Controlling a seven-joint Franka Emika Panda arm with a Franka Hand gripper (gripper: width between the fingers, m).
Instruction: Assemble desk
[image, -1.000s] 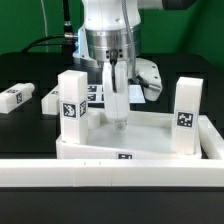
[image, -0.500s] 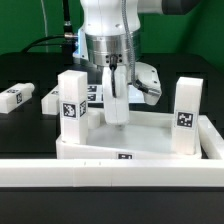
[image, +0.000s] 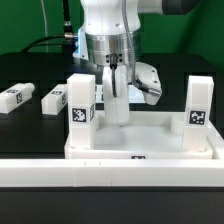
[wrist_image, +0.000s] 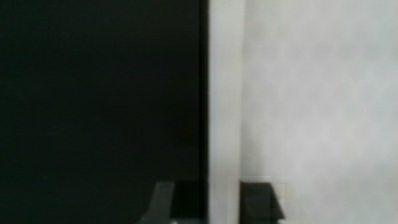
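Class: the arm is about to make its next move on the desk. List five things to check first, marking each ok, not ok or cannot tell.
1. gripper shut on the far wall of the tabletop: ok.
2. Leg at the exterior view's left upright in its corner: ok.
3. Leg at the exterior view's right upright in its corner: ok.
4. Two loose legs lying apart from the tabletop: ok.
5. Far corner sockets free: cannot tell, the arm hides them.
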